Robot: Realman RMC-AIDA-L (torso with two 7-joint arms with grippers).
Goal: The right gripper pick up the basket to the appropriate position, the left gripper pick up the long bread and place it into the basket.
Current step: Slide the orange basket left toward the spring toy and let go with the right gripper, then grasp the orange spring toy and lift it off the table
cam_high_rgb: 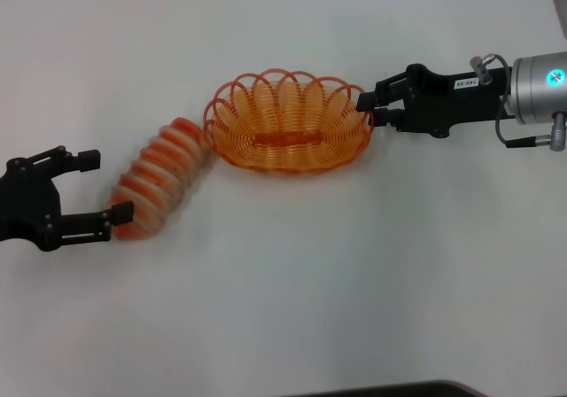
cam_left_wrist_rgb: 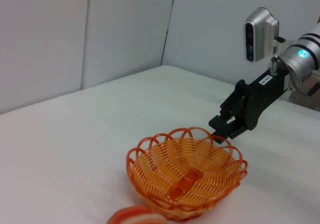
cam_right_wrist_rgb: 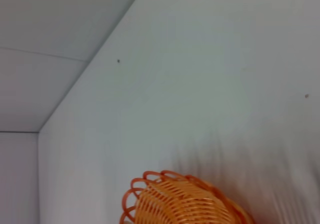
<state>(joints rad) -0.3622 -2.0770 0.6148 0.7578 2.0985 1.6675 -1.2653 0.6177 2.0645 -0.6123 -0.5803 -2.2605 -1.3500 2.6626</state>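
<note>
The orange wire basket [cam_high_rgb: 232, 124] stands on the white table at mid-table, with nothing inside it. My right gripper [cam_high_rgb: 370, 109] is just opening at the rim at the basket's right end; the left wrist view shows this gripper [cam_left_wrist_rgb: 218, 130] at a rim loop of the basket [cam_left_wrist_rgb: 150, 145]. The long bread [cam_high_rgb: 158, 177] lies slanted to the left of the basket, its far end against the basket's wall. My left gripper [cam_high_rgb: 108, 184] is open at the bread's near end, one fingertip over it. The right wrist view shows only part of the basket [cam_right_wrist_rgb: 175, 204].
The white table [cam_high_rgb: 292, 308] spreads out all around, with pale walls behind it. A dark edge [cam_high_rgb: 399, 390] shows at the table's front. The right arm's silver wrist [cam_high_rgb: 540, 82] reaches in from the right.
</note>
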